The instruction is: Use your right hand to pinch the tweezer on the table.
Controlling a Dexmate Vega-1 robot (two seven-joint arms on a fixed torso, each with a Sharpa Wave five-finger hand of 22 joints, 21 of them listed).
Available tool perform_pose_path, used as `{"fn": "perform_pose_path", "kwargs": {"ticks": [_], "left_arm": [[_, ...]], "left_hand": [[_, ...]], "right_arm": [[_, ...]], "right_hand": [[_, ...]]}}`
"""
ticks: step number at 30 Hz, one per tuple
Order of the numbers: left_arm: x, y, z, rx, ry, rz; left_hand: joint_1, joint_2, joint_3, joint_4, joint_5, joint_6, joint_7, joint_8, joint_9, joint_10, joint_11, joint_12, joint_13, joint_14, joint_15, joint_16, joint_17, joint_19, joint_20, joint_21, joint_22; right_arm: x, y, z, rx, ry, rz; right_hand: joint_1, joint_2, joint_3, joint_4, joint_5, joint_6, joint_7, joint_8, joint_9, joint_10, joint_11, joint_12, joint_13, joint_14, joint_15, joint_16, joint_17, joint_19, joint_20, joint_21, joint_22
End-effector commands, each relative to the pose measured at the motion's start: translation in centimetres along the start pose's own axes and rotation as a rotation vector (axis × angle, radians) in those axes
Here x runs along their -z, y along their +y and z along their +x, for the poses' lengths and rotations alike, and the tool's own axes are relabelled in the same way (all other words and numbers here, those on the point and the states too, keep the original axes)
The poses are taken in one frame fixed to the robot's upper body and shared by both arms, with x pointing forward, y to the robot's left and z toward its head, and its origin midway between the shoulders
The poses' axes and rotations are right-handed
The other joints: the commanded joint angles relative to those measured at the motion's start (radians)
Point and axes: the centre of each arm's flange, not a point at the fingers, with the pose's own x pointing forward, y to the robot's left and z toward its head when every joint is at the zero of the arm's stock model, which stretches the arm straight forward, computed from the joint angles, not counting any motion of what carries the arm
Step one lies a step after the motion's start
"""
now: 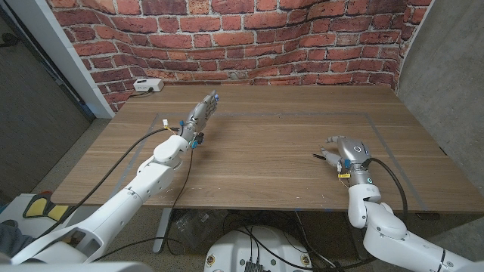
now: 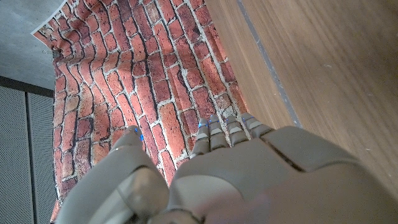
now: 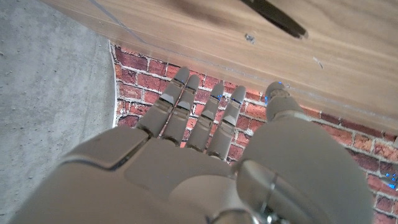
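**Tweezer on the table beside the right hand, not held**

The tweezer (image 1: 321, 157) is a thin dark sliver lying on the wooden table (image 1: 265, 143), right of centre in the head view and about halfway down the frame. It is too small there to make out its tips. Its long axis seems to run roughly across the picture, tilted a little, with one end close to the fingertips of the right hand (image 1: 344, 153); whether they touch it cannot be told. In the right wrist view the tweezer (image 3: 273, 14) shows as a dark, narrow, tapering bar at the upper edge of the frame, lying slantwise on the wood, well apart from the hand's fingers (image 3: 186, 106).

The right hand (image 3: 186, 162) holds nothing. Its fingers are partly curled, side by side with the thumb set apart. In the head view it sits low over the table at the right, fingers reaching toward picture left.

The left hand (image 1: 201, 115) is raised over the table in the upper left-centre of the head view, fingers extended toward the brick wall (image 1: 249, 38), nothing in it. The left wrist view shows the same hand (image 2: 249, 168) with fingers straight and close together, thumb apart.

A white box (image 1: 147, 85) lies at the table's far left corner.
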Motion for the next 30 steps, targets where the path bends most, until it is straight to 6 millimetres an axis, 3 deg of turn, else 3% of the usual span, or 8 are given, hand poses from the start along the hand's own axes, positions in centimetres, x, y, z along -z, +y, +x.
{"fn": "perform_pose_path", "kwargs": {"ticks": [1, 6, 19, 30], "left_arm": [[0.1, 0.5, -0.3, -0.007, 0.001, 0.001], [-0.1, 0.6, -0.3, -0.003, -0.001, 0.006], [-0.3, 0.7, -0.6, -0.003, -0.015, 0.006], [-0.4, 0.9, -1.1, -0.016, -0.018, 0.012]], "left_hand": [[0.005, 0.004, -0.004, -0.003, -0.001, 0.008, -0.004, 0.001, 0.003, 0.006, 0.001, 0.001, 0.003, 0.009, 0.001, -0.001, 0.003, -0.001, 0.003, 0.002, 0.006], [0.005, 0.005, -0.004, -0.003, -0.001, 0.009, -0.003, 0.001, 0.003, 0.007, 0.002, 0.001, 0.003, 0.009, 0.001, -0.001, 0.003, -0.001, 0.003, 0.002, 0.006], [0.007, 0.006, -0.005, -0.003, -0.001, 0.009, -0.003, 0.001, 0.003, 0.008, 0.002, 0.001, 0.003, 0.008, 0.000, -0.001, 0.003, -0.002, 0.000, 0.002, 0.006], [0.007, 0.007, -0.006, -0.004, -0.001, 0.008, -0.002, 0.000, 0.003, 0.007, 0.001, 0.001, 0.003, 0.008, 0.000, -0.002, 0.003, -0.001, -0.001, 0.002, 0.006]], "right_arm": [[-0.3, -1.6, 0.6, 0.063, 0.030, 0.185], [-0.5, -1.7, 1.3, 0.069, 0.037, 0.282], [-1.3, -2.3, 2.6, 0.132, -0.011, 0.489], [-0.9, -2.3, 4.4, 0.109, -0.077, 0.801]], "right_hand": [[-0.047, 0.023, -0.008, 0.031, -0.001, 0.018, 0.014, 0.011, 0.003, 0.022, 0.012, 0.013, 0.001, 0.014, -0.014, 0.011, 0.006, 0.014, -0.005, 0.005, 0.004], [-0.079, 0.045, -0.015, 0.050, -0.006, 0.018, 0.035, 0.010, 0.003, 0.035, 0.037, 0.018, 0.000, 0.016, -0.009, 0.011, 0.008, 0.019, -0.005, 0.007, 0.003], [-0.094, 0.062, -0.015, 0.054, -0.012, -0.026, 0.075, -0.011, 0.001, 0.046, 0.068, 0.021, -0.002, 0.019, -0.003, 0.007, 0.001, 0.027, -0.010, 0.008, 0.001], [-0.130, 0.076, -0.025, 0.070, -0.013, -0.065, 0.109, -0.022, 0.000, 0.038, 0.096, 0.016, -0.004, 0.011, 0.013, 0.004, 0.001, 0.023, -0.012, 0.005, 0.000]]}}
